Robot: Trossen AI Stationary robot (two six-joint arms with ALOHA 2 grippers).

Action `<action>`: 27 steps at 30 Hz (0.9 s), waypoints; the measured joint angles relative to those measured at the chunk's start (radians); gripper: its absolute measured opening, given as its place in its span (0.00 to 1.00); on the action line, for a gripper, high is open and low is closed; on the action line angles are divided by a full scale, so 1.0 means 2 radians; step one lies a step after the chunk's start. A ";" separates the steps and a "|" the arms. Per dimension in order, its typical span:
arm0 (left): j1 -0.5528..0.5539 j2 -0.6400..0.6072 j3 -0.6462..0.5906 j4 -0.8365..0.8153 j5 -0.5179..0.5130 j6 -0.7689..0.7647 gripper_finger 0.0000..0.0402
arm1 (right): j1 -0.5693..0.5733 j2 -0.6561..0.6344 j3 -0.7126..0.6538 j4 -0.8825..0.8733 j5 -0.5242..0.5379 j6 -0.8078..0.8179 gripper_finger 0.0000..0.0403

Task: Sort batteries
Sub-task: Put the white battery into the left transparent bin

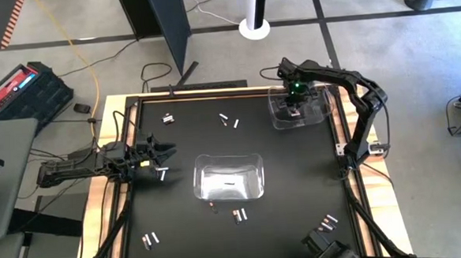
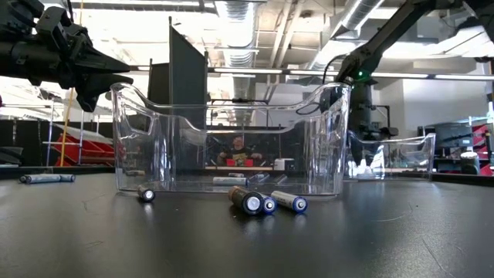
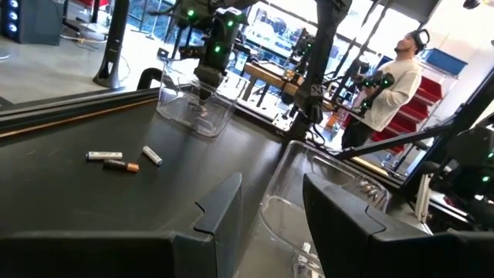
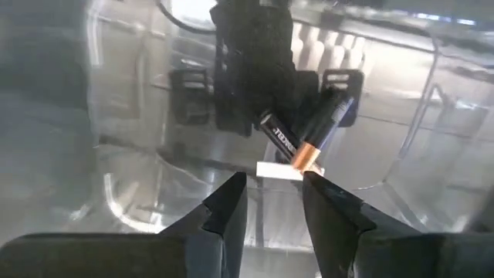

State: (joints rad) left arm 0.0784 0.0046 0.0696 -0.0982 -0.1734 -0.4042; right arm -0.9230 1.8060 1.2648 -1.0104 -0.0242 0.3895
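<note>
Both jaws sit apart: from above, right gripper (image 1: 294,110) hangs over the 1 o'clock bin (image 1: 324,112), left gripper (image 1: 167,154) waits at 9, while right wrist shows a copper-tipped battery (image 4: 287,142) lying loose inside.

Both arms are showing matte black jointed links with dark cables trailing along them. The right arm (image 1: 347,83) is glowing green at its wrist light, while the left arm (image 1: 82,167) is ending in angular black fingers.
</note>
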 joint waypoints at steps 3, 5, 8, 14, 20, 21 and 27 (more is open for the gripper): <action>0.000 0.000 0.000 0.000 0.000 0.000 0.33 | 0.000 -0.034 0.000 0.000 0.000 0.001 0.36; 0.000 0.000 0.000 0.000 0.000 0.000 0.33 | 0.000 -0.064 0.000 -0.001 0.000 0.001 0.36; 0.000 0.000 0.000 0.000 0.000 0.000 0.33 | 0.001 -0.109 0.000 -0.008 0.000 0.001 0.36; 0.000 0.000 0.000 0.002 -0.001 0.000 0.33 | 0.023 -0.190 0.000 -0.043 0.001 0.014 0.35; 0.000 0.002 -0.001 0.021 -0.025 0.000 0.33 | 0.089 -0.270 0.000 -0.062 0.003 0.039 0.35; 0.000 0.004 -0.001 0.024 -0.032 0.000 0.33 | 0.103 -0.283 0.000 -0.061 0.003 0.041 0.35; 0.000 0.025 -0.001 0.029 -0.041 -0.003 0.33 | 0.196 -0.372 -0.063 0.017 0.004 0.074 0.35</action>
State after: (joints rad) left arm 0.0786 0.0548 0.0681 -0.0399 -0.2550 -0.4104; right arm -0.5310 1.0622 1.1387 -0.9764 -0.0165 0.5384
